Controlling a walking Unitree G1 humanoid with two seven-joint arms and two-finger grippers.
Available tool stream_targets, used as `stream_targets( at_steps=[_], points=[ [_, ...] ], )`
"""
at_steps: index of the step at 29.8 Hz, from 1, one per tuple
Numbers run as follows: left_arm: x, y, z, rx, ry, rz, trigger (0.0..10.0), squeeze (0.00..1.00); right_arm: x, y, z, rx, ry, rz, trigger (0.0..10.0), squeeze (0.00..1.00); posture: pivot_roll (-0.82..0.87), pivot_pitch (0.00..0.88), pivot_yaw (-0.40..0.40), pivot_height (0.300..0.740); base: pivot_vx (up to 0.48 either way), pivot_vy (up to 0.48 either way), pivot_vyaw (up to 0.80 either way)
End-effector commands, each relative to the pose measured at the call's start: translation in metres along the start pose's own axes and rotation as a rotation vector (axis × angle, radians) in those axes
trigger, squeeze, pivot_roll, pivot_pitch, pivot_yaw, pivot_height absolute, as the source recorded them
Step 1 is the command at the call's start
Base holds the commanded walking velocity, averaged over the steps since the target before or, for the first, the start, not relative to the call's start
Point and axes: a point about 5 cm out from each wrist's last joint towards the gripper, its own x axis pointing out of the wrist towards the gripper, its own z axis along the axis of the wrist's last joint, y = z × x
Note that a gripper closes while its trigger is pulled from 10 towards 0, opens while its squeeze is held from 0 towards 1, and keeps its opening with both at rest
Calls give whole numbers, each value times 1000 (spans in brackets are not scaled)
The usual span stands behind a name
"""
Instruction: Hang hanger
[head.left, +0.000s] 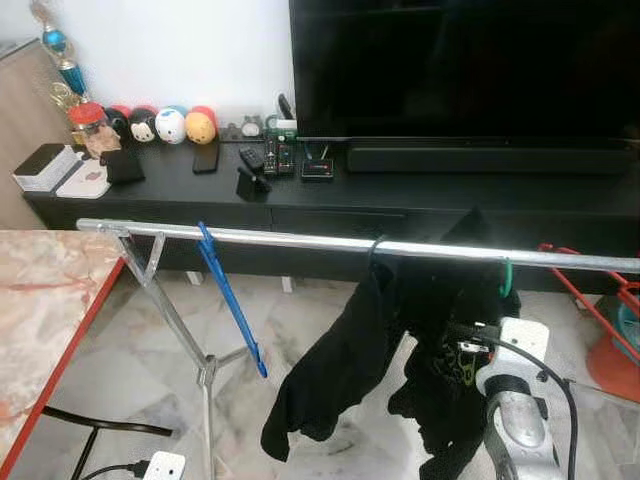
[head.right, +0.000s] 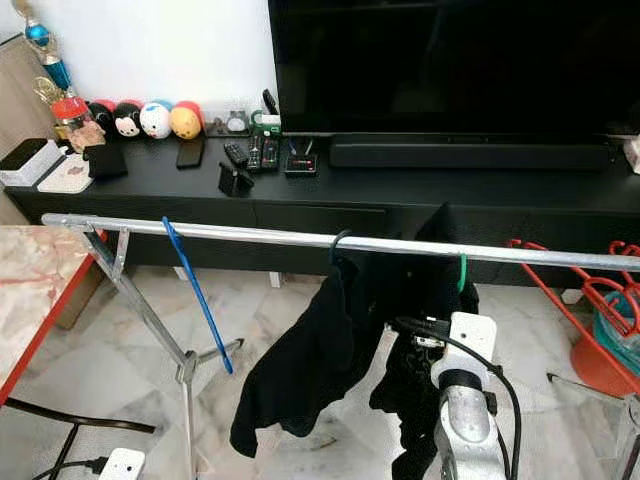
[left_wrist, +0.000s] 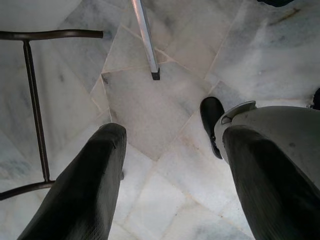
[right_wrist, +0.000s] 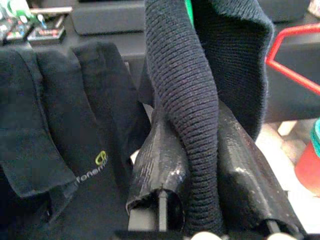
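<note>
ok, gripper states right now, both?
Left gripper: open, holding nothing, above the marble floor.
Right gripper: shut on the black knit garment by the rail.

Even, soft daylight; no hard shadows. Pale marble floor (left_wrist: 165, 100) bright, slightly washed. Black ribbed knit fabric (right_wrist: 190, 115) close-up soft-focus. Head views mildly grainy, sharp enough.

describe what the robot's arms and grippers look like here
The right arm is silver metal with a white block at the wrist and black cables looping over it. The right gripper has two long glossy black fingers. The left gripper has two thick black fingers with a finely textured surface. No markings can be made out on either.
</note>
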Motion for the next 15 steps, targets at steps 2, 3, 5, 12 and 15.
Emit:
stream_targets(
  at_steps=[2, 3, 5, 12, 15],
  points=[
    [1, -3, 1, 26, -2, -14, 10000, 0, 0, -4, 17, -10, -101, -1, 10000, 0, -101, 0, 79, 740, 0, 0, 0],
    [1, -3, 1, 30, -2, -17, 10000, 0, -1, -5, 16, -19, -103, -1, 10000, 0, -102, 0, 81, 740, 0, 0, 0],
    [1, -3, 2, 34, -3, -18, 10000, 0, -2, -4, 15, -22, -102, -1, 10000, 0, -109, 0, 88, 740, 0, 0, 0],
    [1, 9, 9, 89, -12, -2, 10000, 0, -6, 6, -14, -8, 20, 27, 10000, 0, -105, 0, 116, 740, 0, 0, 0],
    [-1, 16, 10, 57, -24, 29, 10000, 0, -8, 14, -23, 18, 56, 42, 10000, 0, -45, 0, 85, 740, 0, 0, 0]
  ],
)
